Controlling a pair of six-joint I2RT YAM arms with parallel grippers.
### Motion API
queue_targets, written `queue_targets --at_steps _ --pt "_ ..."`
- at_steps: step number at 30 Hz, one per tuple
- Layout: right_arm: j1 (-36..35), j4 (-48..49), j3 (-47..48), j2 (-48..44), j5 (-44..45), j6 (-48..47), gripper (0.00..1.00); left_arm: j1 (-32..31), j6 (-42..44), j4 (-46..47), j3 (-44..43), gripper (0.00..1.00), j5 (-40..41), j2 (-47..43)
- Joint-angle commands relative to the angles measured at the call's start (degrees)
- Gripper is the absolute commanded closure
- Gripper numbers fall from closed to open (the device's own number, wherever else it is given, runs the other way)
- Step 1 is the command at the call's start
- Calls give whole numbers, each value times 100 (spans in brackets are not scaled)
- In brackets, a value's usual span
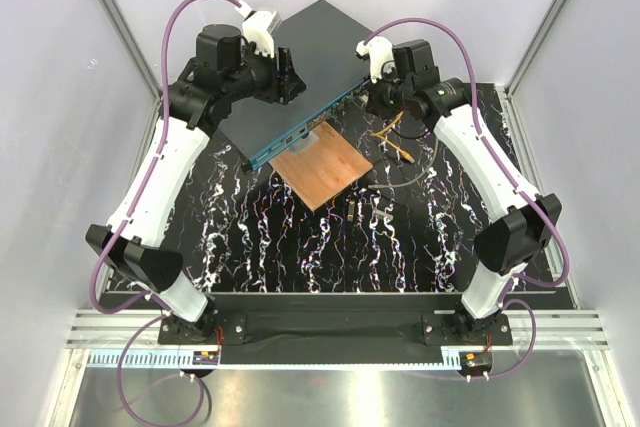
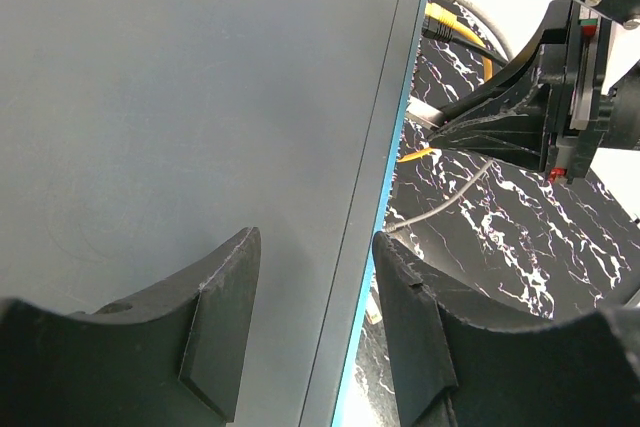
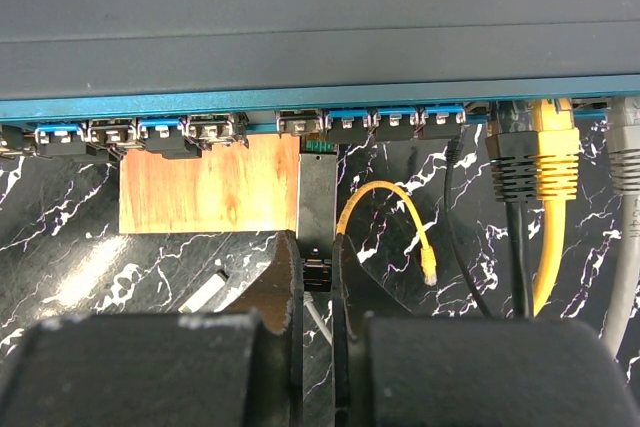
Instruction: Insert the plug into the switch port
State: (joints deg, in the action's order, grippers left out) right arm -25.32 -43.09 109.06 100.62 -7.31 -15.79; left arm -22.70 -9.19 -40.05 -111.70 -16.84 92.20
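Right gripper holds the plug at the port row of the switch.
It is clenched on the silver plug, whose tip stands at one socket in the blue face, perhaps just entering; the view is too dim to be sure. The switch sits raised above the marbled table, with the brown board in front of it. The left gripper is released, its fingers straddling the switch's front edge.

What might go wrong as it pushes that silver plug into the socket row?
The plug, pinched only at its tail by the right fingers, may tilt and jam at the port. The switch might slide back, since the left fingers stand apart over it, not clamping. The loose yellow cable could snag.
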Motion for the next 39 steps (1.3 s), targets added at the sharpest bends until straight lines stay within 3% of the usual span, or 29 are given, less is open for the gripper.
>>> queue_targets --at_steps 1,14,39 --pt "-166 240 37 -130 -113 50 100 -7 -83 331 -80 46 -3 8" --pt "-166 284 -279 -393 318 129 100 2 -74 340 -45 46 32 17" --pt "-166 293 19 -297 37 182 100 2 -162 393 -115 46 -30 114"
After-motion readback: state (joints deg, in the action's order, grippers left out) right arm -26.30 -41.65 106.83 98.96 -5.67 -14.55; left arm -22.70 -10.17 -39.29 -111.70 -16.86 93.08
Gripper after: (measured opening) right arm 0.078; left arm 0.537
